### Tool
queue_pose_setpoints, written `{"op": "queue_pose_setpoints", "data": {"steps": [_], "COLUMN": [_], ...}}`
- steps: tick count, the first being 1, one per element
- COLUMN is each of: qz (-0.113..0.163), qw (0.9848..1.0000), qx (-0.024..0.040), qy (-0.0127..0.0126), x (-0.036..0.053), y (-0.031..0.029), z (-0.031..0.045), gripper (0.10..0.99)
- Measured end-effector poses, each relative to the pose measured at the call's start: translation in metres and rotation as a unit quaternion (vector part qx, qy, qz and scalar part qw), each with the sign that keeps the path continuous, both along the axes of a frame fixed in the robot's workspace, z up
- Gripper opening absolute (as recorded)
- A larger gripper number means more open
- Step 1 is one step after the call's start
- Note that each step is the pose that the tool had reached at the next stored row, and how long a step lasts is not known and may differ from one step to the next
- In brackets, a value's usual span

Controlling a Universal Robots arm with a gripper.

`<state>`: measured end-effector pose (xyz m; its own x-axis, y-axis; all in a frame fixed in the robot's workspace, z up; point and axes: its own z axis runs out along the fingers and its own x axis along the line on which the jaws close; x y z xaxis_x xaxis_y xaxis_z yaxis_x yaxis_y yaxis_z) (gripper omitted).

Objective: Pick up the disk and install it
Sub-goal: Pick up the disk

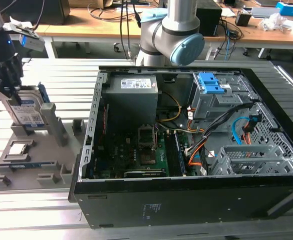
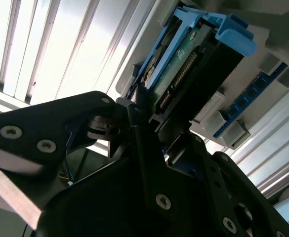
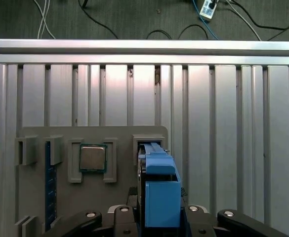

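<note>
At the exterior view's left, pincer [image 1: 10,92] clamps the upright disk [image 1: 28,111] seated in grey holder [image 1: 56,131]; pick-up step underway.

- The arm [image 1: 166,30] is made of round silver-grey tube segments joined by thick cylindrical joints.
- A pale blue round cap [image 1: 187,49] closes one joint.
- The end effector [image 1: 7,89] is matte black, built from flat, angular linkage plates.
- Silver round-headed screws [image 2: 163,200] dot those plates in both wrist views.
- A small blue light [image 1: 9,41] glows on the black wrist.
</note>
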<state>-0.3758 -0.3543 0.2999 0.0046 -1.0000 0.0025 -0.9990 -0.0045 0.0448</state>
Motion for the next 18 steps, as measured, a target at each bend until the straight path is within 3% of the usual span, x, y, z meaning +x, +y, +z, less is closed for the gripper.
{"op": "queue_pose_setpoints", "data": {"steps": [9, 18], "qz": [0.0, 0.0], "qw": [1.0, 1.0], "qx": [0.0, 0.0], "qy": [0.0, 0.0002], "x": [0.0, 0.0], "y": [0.0, 0.0002], "z": [0.0185, 0.0283], "gripper": [0.365, 0.365]}}
